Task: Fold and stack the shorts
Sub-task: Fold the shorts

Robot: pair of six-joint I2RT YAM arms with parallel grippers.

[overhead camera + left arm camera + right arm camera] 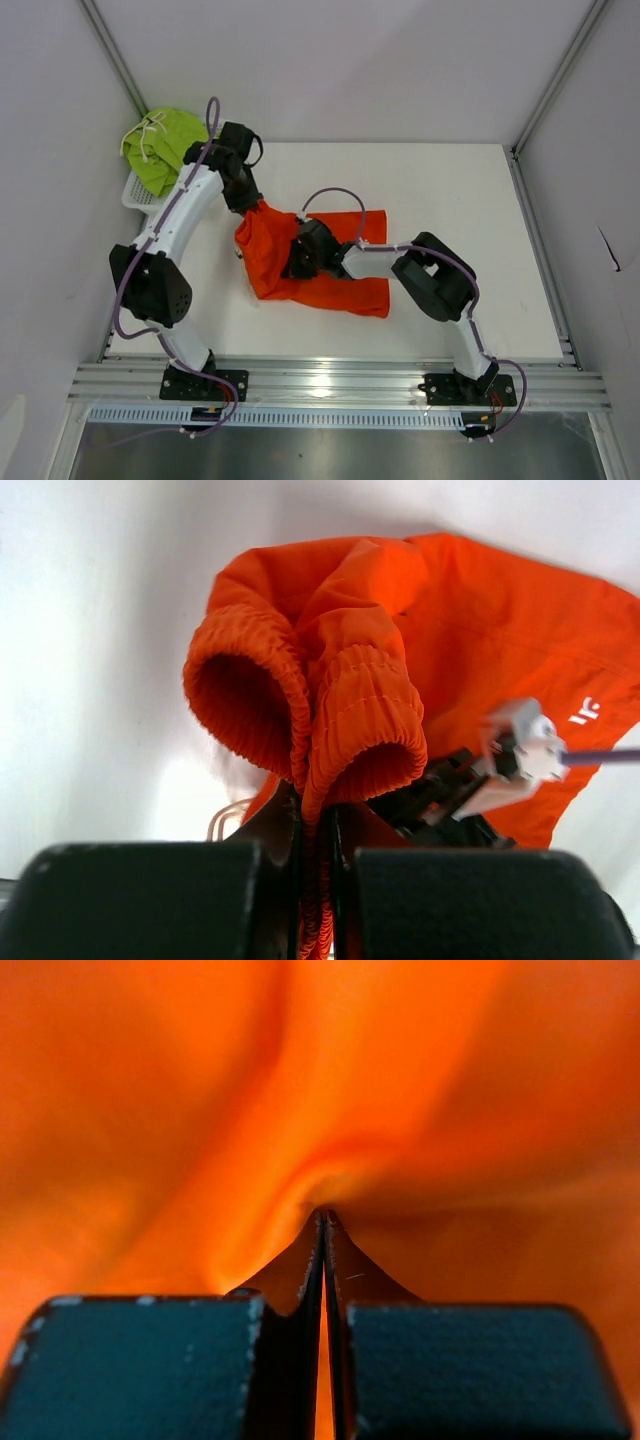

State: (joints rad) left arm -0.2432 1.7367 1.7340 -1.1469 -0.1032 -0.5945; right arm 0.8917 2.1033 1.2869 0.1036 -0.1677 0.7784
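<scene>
Orange shorts (340, 290) lie rumpled on the counter (450, 200), right jaws pinched shut on cloth near their middle, left jaws gripping the bunched waistband at their far left corner; beyond that corner, lime green shorts (165, 145) fill a white basket (138, 195)

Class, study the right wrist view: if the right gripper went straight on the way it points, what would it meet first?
The bright orange fabric shorts: the right gripper is shut with that cloth bunched at its tips. Anything behind the cloth is hidden.
</scene>
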